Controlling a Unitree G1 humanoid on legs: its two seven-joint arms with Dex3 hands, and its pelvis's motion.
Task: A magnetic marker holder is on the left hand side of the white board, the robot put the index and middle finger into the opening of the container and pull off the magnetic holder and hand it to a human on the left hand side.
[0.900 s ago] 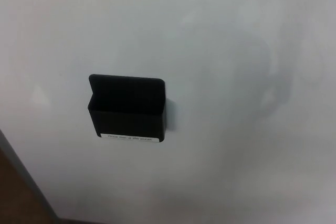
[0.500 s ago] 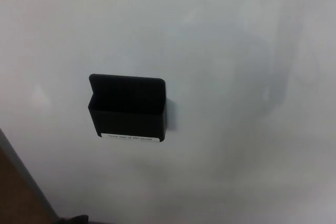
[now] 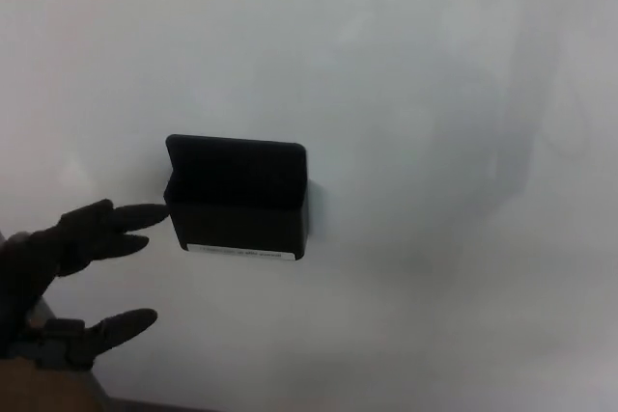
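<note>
The black magnetic marker holder point(image 3: 238, 199) sticks to the whiteboard point(image 3: 435, 142), its open top facing up and a white label strip along its bottom edge. My left hand point(image 3: 72, 272) comes in from the lower left, open, with two fingers point(image 3: 126, 224) stretched toward the holder's left side and the thumb lower down. The upper fingertip is just short of the holder's left edge, level with its front lip. Nothing is in the hand. My right hand does not show.
The whiteboard's grey frame edge point(image 3: 39, 311) runs diagonally at the lower left, partly behind my hand, with brown floor point(image 3: 29, 388) beyond it.
My left hand has risen into view from the lower left and now reaches toward the holder's left side. The holder has stayed in place on the board.
</note>
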